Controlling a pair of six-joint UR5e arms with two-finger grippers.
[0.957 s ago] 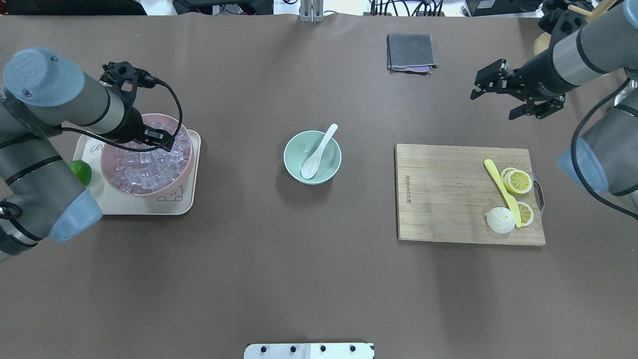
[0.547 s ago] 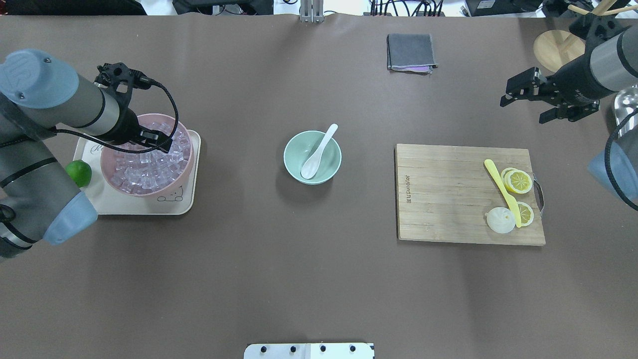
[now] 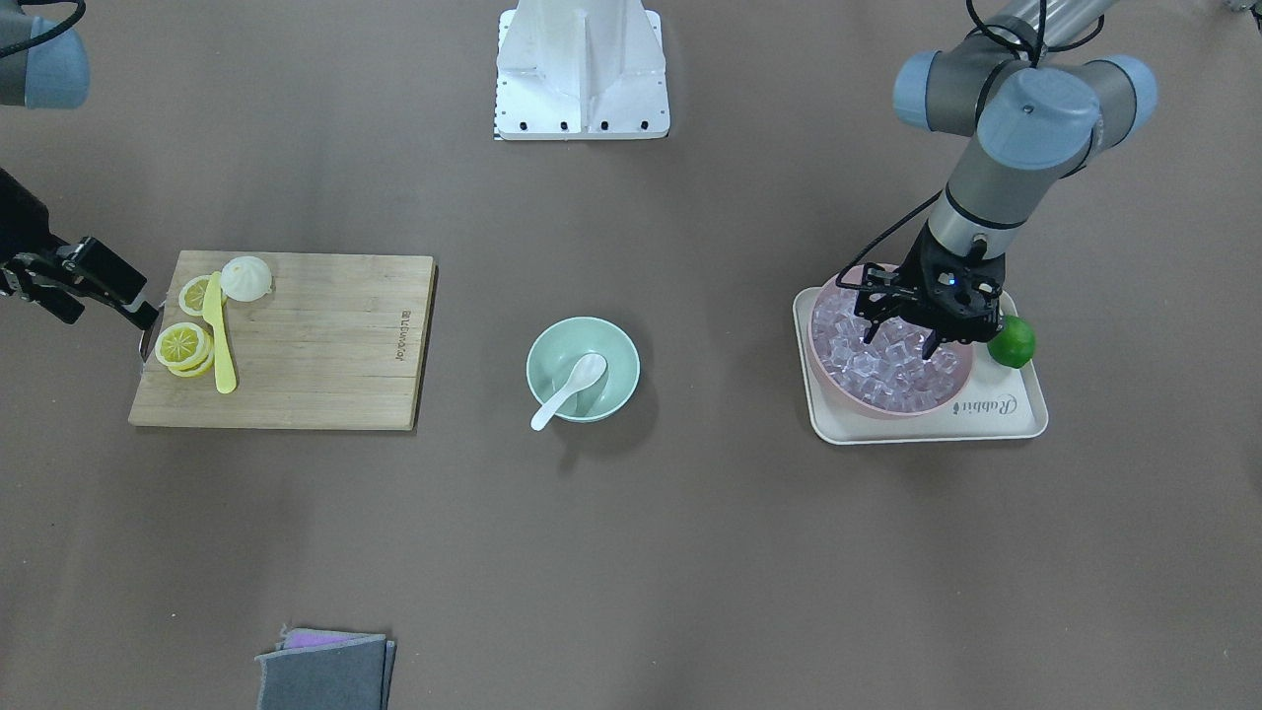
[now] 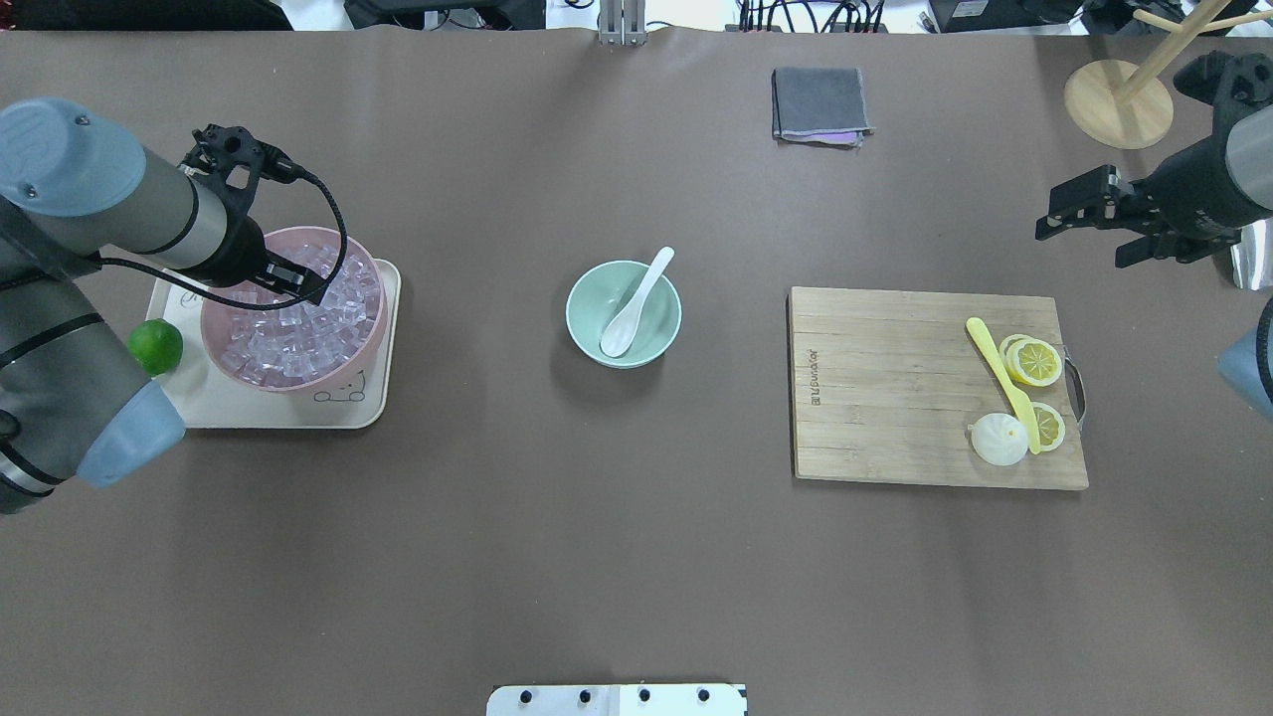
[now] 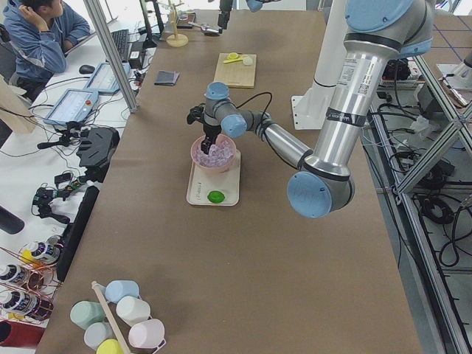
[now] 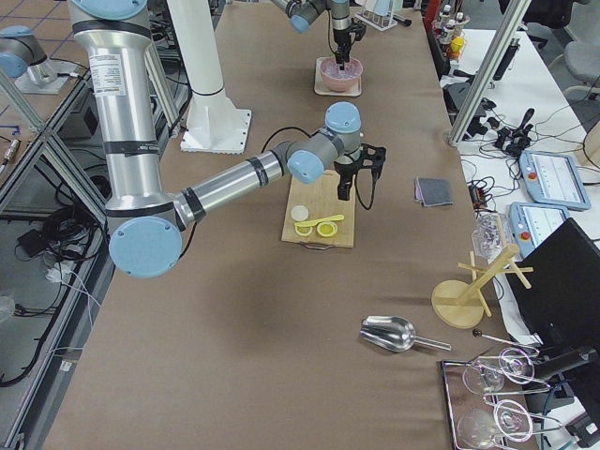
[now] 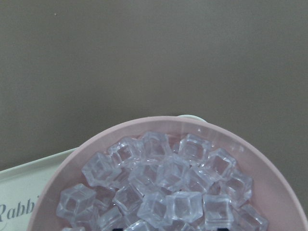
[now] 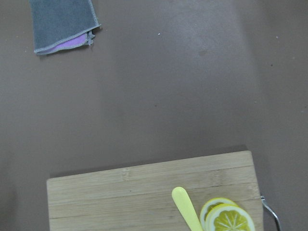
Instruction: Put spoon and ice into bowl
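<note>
The ice (image 3: 892, 360) sits heaped in the pink bowl (image 3: 887, 409) on a tray (image 3: 996, 419). I judge each cube light, hard and slick, so I would pinch 1 top cube across 2 flat opposite faces. My left gripper (image 3: 902, 342) hangs at the heap, jaws spread, nothing held. The spoon (image 3: 570, 388) already lies in the green bowl (image 3: 552, 345), which holds no ice. My right gripper (image 4: 1079, 249) is spread and empty, beyond the cutting board (image 4: 895, 398). The tray reads "Rabbit". The board's stamp is too small to read.
</note>
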